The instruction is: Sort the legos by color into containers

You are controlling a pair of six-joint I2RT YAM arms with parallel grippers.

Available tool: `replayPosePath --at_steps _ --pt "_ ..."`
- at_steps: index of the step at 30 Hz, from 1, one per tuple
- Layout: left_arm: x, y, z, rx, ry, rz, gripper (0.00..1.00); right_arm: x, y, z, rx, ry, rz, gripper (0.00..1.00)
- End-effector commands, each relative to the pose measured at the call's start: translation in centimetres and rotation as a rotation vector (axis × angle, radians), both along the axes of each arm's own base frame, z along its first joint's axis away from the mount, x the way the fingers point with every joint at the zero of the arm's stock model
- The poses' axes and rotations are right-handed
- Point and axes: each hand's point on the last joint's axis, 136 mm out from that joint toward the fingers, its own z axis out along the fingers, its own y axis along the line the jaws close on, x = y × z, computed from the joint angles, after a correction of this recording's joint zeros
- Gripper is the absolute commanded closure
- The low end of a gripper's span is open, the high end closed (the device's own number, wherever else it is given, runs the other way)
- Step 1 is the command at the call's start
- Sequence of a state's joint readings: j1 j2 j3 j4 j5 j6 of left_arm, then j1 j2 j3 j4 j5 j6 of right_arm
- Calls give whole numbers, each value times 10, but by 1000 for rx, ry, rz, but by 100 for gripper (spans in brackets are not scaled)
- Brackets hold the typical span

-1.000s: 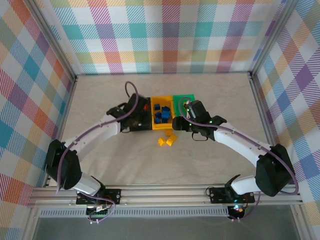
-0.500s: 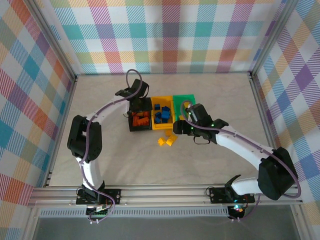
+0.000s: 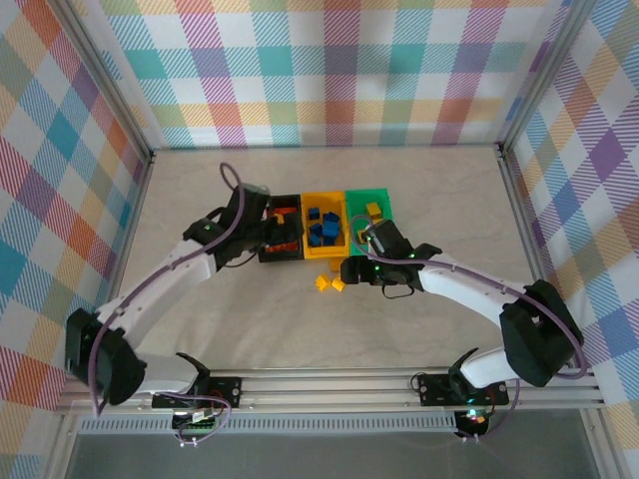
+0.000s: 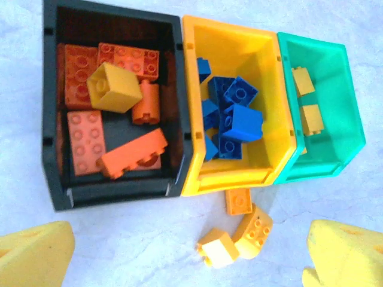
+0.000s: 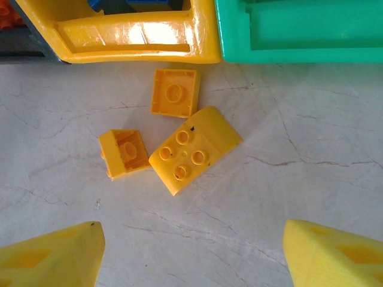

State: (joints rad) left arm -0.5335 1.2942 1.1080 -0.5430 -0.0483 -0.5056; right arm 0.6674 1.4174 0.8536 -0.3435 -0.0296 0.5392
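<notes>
Yellow bricks (image 5: 175, 91), three, loose on table (image 5: 311, 155) just in front of yellow bin (image 5: 131, 36) and green bin (image 5: 299, 51). Wedge (image 5: 194, 149) in the middle, small brick (image 5: 125, 153) seemingly touching its corner. Green bin holds other yellow ones, so these likely belong there. Right hand (image 5: 191, 248) hovers over the trio, fingers spread, nothing between. Advice: take wedge first; centre over it, turn wrist so fingers close on its flat sides and miss the neighbours; descend straight, since a nudge could scatter the rest against the bins. Left hand (image 4: 188, 269) spread too, empty, near black bin (image 4: 114, 190). Yellow cube (image 4: 114, 88) sits among orange there, looks misplaced; worth fixing later
</notes>
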Motion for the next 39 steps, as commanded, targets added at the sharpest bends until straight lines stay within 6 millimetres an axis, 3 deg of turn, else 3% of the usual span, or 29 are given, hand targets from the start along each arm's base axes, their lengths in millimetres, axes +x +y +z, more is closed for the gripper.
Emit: replayPosePath --at_steps 1,5,9,13,19,22,25,31,39 --pt "-20 11 -12 -20 32 25 0 4 11 4 32 -10 10 22" --pt "-35 33 -21 29 38 76 0 7 35 16 69 -34 91 28" --pt "-45 57 -19 86 17 138 0 16 74 46 64 -104 193 33" --pt "-56 82 -23 93 28 216 0 37 111 64 71 -137 227 39" --pt "-72 97 -26 54 22 243 0 78 160 73 55 -183 229 40" --pt "-76 98 -25 44 27 237 0 99 182 70 9 -203 237 33" --pt "-78 97 -20 27 15 226 0 120 193 57 -56 -205 226 33" --pt "-83 95 -20 21 25 198 0 149 206 38 -150 -217 209 45" --pt "-87 94 -18 4 19 187 0 162 213 16 -209 -192 206 51"
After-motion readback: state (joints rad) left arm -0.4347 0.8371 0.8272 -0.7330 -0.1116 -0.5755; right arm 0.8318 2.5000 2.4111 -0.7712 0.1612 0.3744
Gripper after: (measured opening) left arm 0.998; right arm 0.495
